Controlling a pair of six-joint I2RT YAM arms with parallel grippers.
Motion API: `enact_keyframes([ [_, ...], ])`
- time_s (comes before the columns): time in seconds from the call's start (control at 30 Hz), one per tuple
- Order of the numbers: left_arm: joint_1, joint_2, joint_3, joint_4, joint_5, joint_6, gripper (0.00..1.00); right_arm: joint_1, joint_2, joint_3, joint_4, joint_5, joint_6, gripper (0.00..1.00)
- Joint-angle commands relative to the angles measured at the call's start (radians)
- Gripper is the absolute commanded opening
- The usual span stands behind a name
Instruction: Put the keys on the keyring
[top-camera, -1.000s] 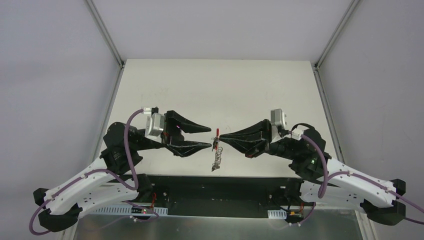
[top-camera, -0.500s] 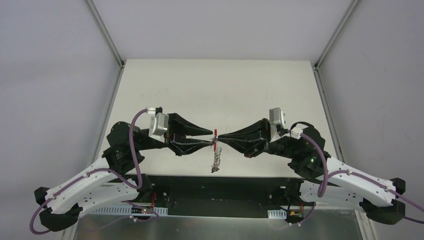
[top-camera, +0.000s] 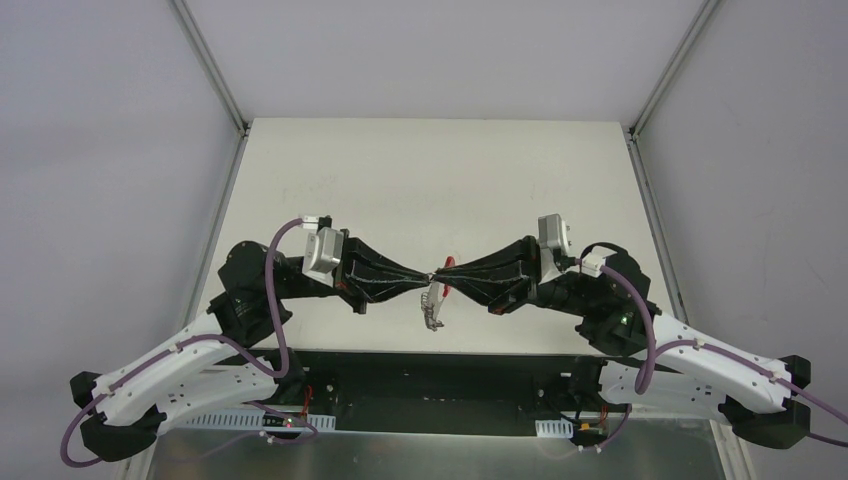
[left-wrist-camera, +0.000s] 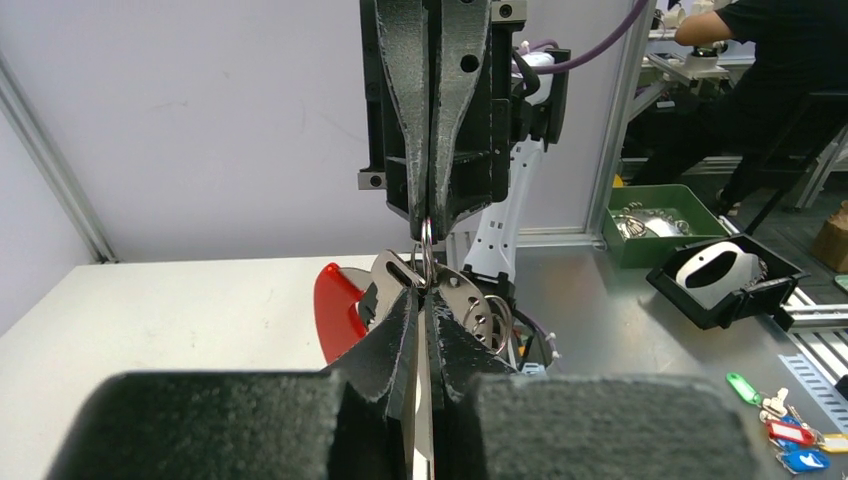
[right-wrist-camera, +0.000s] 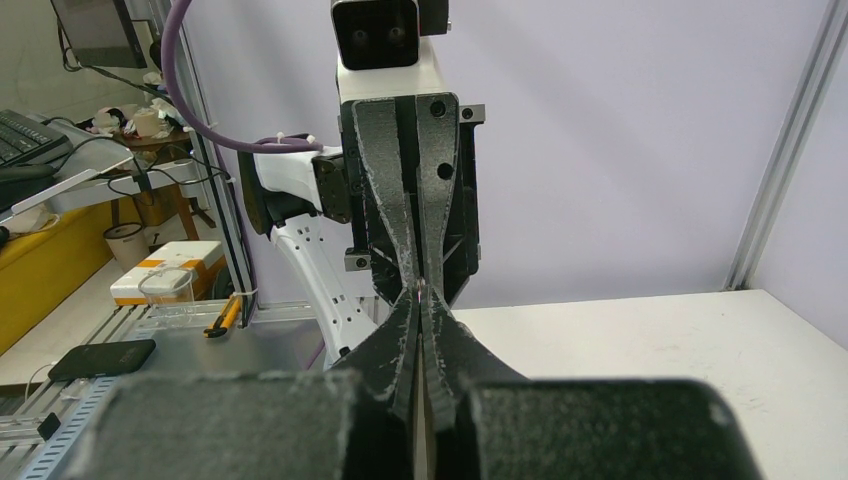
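Note:
My two grippers meet tip to tip above the table's near middle. The left gripper (top-camera: 425, 279) (left-wrist-camera: 425, 292) is shut, its tips pinching a thin wire loop of the keyring (top-camera: 433, 308) (left-wrist-camera: 427, 255). The right gripper (top-camera: 440, 276) (right-wrist-camera: 419, 295) is shut on the same loop from the other side. Below the tips hang a red crescent tag (left-wrist-camera: 335, 310), silver flat pieces (left-wrist-camera: 460, 295) and more wire rings (left-wrist-camera: 492, 322). A small black piece (left-wrist-camera: 368, 300) beside the tag may be a key's head; I cannot tell. The right wrist view hides the bunch.
The white table (top-camera: 430, 170) lies under both arms. On the metal bench beside it stand a green bin (left-wrist-camera: 660, 215), a black tray with a white object (left-wrist-camera: 722, 280) and coloured key tags (left-wrist-camera: 790, 425). A yellow cutter (right-wrist-camera: 225, 318) and a phone (right-wrist-camera: 100, 357) lie off-table.
The left gripper shut on the keyring. The hanging bunch shortened and tilted; the right gripper stayed shut in place.

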Motion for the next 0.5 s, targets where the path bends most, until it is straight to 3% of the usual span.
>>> enact_keyframes([
  [0.0, -0.006, 0.006, 0.022, 0.022, 0.033, 0.014, 0.0, 0.007, -0.009, 0.054, 0.083, -0.018, 0.01, 0.0],
  [0.47, -0.006, 0.022, 0.02, 0.014, 0.034, 0.018, 0.0, 0.006, -0.019, 0.042, 0.145, -0.027, 0.022, 0.0],
])
